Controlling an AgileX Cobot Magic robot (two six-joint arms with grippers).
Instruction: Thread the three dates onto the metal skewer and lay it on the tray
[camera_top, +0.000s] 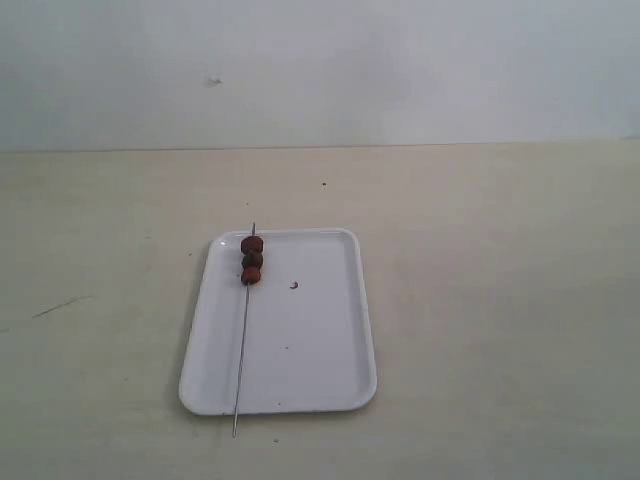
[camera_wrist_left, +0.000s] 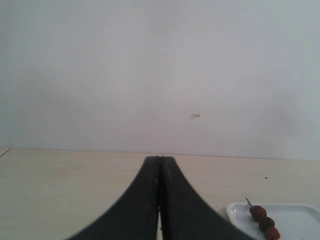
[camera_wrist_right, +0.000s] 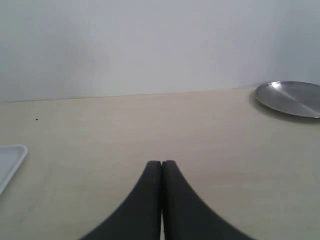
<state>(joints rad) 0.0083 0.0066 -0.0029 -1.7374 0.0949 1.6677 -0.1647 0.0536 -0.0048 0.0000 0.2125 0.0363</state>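
The white tray (camera_top: 300, 350) lies on the beige table in the exterior view. Along its left side rests the metal skewer (camera_top: 242, 340), its near end sticking out past the tray's front rim. Three dates (camera_top: 252, 259) sit threaded in a row near the skewer's far end. A corner of the tray (camera_wrist_left: 295, 215) with the dates (camera_wrist_left: 265, 222) also shows in the left wrist view. My left gripper (camera_wrist_left: 160, 159) is shut and empty, away from the tray. Another tray corner (camera_wrist_right: 10, 160) shows in the right wrist view, where my right gripper (camera_wrist_right: 161, 162) is shut on nothing. Neither arm shows in the exterior view.
A round metal plate (camera_wrist_right: 290, 98) lies on the table far from the right gripper. A small dark crumb (camera_top: 294, 285) sits on the tray beside the dates. A pale wall stands behind the table.
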